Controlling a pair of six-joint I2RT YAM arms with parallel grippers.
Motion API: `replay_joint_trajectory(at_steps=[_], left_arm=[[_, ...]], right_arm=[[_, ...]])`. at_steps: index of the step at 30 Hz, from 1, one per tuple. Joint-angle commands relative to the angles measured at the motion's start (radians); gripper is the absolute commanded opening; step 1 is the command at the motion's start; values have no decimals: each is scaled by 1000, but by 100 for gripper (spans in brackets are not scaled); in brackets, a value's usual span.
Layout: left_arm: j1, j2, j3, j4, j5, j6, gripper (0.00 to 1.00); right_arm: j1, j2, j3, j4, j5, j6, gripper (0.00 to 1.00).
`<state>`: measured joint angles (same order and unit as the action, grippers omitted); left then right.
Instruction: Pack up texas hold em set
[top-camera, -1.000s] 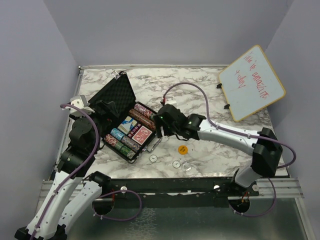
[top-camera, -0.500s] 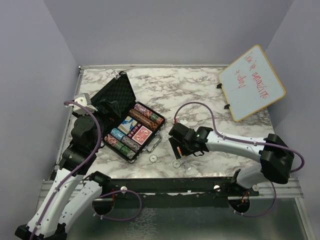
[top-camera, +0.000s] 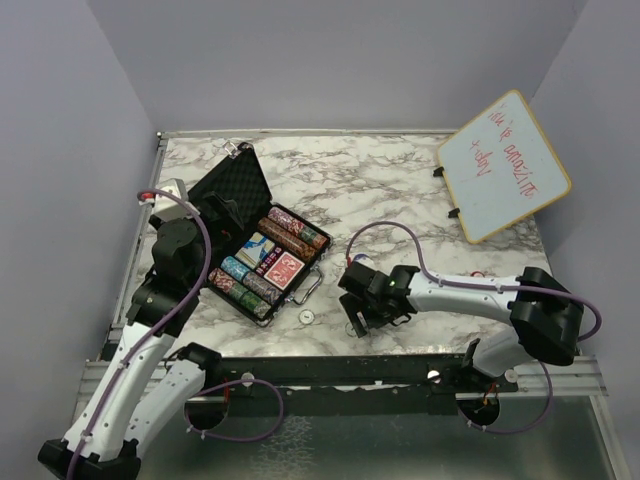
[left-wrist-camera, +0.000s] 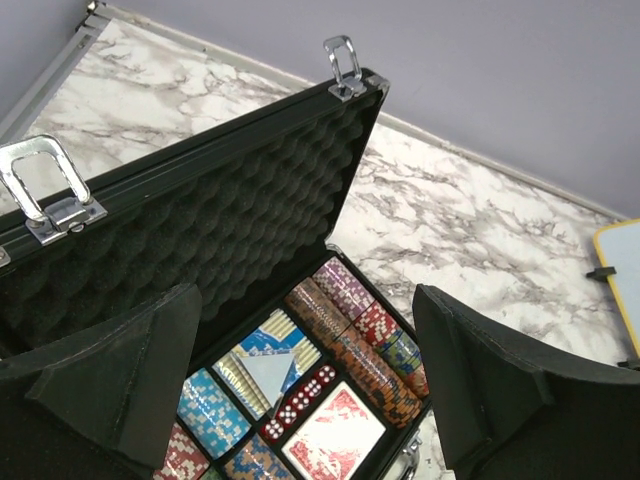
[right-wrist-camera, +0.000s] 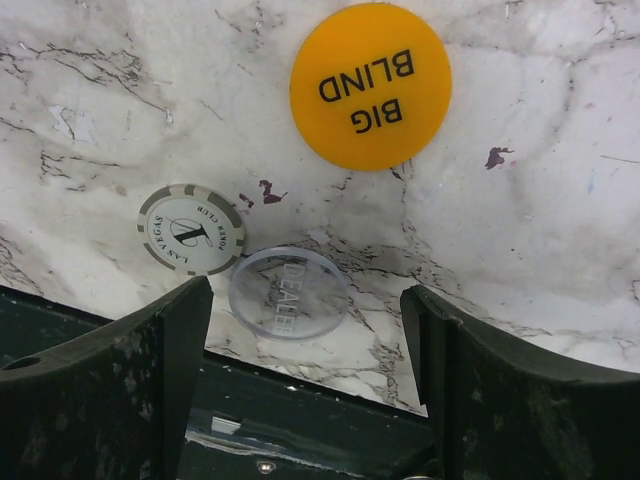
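Near edge of the white-grey marble table (right-wrist-camera: 560, 200): the right gripper (right-wrist-camera: 305, 335) points down with its jaws spread wide and grasps nothing; a clear round "DEALER" button (right-wrist-camera: 288, 292) lies flat on the marble between its two fingers; just beside it on the left lies a white-and-grey striped poker chip (right-wrist-camera: 190, 229); beyond both, apart from them, lies an orange round "BIG BLIND" button (right-wrist-camera: 370, 85).

Further in, left of centre: the black rectangular hard case (top-camera: 235, 185) stands open on the table, its egg-crate foam lid raised; silver latches (left-wrist-camera: 345, 65) stand up on the lid's edge; inside lie striped poker-chip stacks (left-wrist-camera: 350, 320), a blue card deck (left-wrist-camera: 265, 365), a red card deck (left-wrist-camera: 335, 440) and a row of red dice (left-wrist-camera: 298, 400) between the decks; the left gripper (left-wrist-camera: 315, 390) hovers above the open case, jaws released, empty.

Far right: a wood-framed whiteboard (top-camera: 503, 165) with red writing, tilted.
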<state>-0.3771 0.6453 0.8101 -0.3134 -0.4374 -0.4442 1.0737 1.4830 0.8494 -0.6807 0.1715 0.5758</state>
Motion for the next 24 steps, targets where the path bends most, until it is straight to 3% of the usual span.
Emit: replay_joint_trajectory(at_steps=[1, 6, 14, 20, 24], left_arm=[[22, 19, -16, 12, 31, 10, 94], [34, 56, -20, 5, 35, 10, 94], [50, 100, -18, 5, 60, 7, 94], [50, 109, -9, -3, 78, 9, 94], [50, 77, -24, 15, 80, 6, 94]], right_arm=[[8, 20, -15, 23, -62, -16, 83], [8, 64, 11, -30, -62, -34, 82], [8, 55, -15, -46, -24, -29, 70], [8, 93, -6, -29, 10, 10, 43], [8, 68, 47, -73, 66, 53, 38]])
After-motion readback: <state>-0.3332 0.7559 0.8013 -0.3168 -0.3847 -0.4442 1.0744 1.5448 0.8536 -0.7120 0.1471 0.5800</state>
